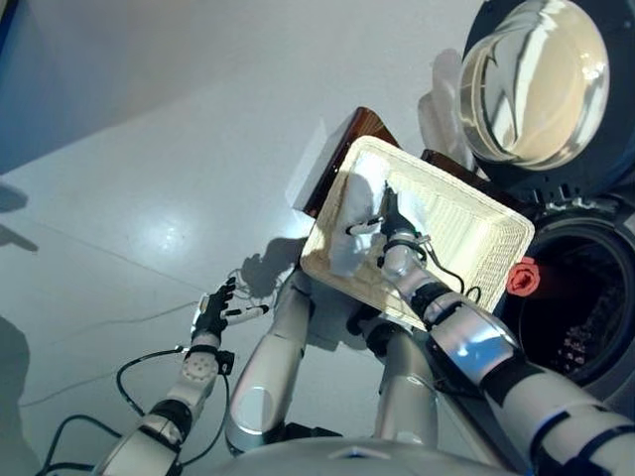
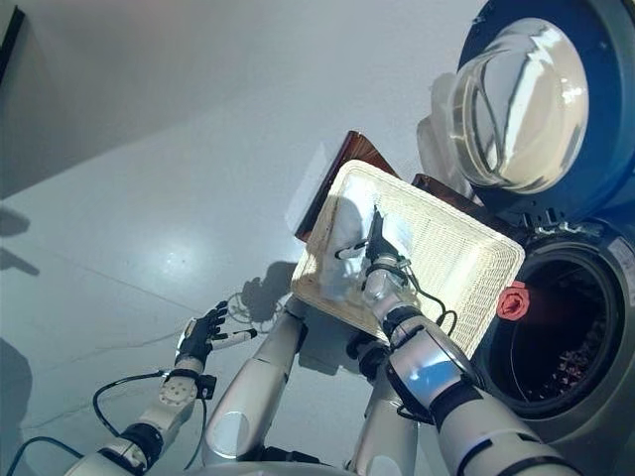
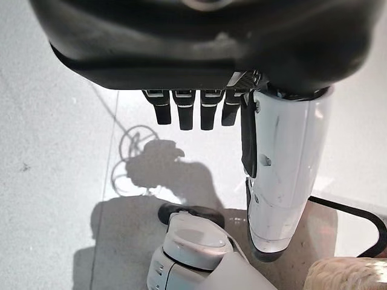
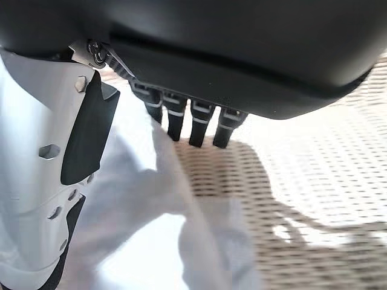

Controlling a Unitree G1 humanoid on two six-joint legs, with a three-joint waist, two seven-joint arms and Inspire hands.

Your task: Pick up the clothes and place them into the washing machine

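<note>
A white cloth (image 1: pixel 349 223) lies crumpled in the left end of a cream wicker basket (image 1: pixel 476 233). My right hand (image 1: pixel 392 223) reaches down into the basket onto the cloth. In the right wrist view its fingers (image 4: pixel 181 124) stretch out straight over the cloth (image 4: pixel 151 211), with the white-covered thumb (image 4: pixel 54 181) spread beside them and nothing pinched. The washing machine drum (image 1: pixel 585 317) stands open at the right, just past the basket. My left hand (image 1: pixel 213 312) hangs low over the floor with straight fingers (image 3: pixel 187 112), holding nothing.
The round glass door (image 1: pixel 541 84) is swung open above the drum. A red knob (image 1: pixel 523 277) sits at the drum's rim next to the basket's corner. A brown board (image 1: pixel 342 159) sticks out beneath the basket. Pale floor (image 1: pixel 149 149) spreads to the left.
</note>
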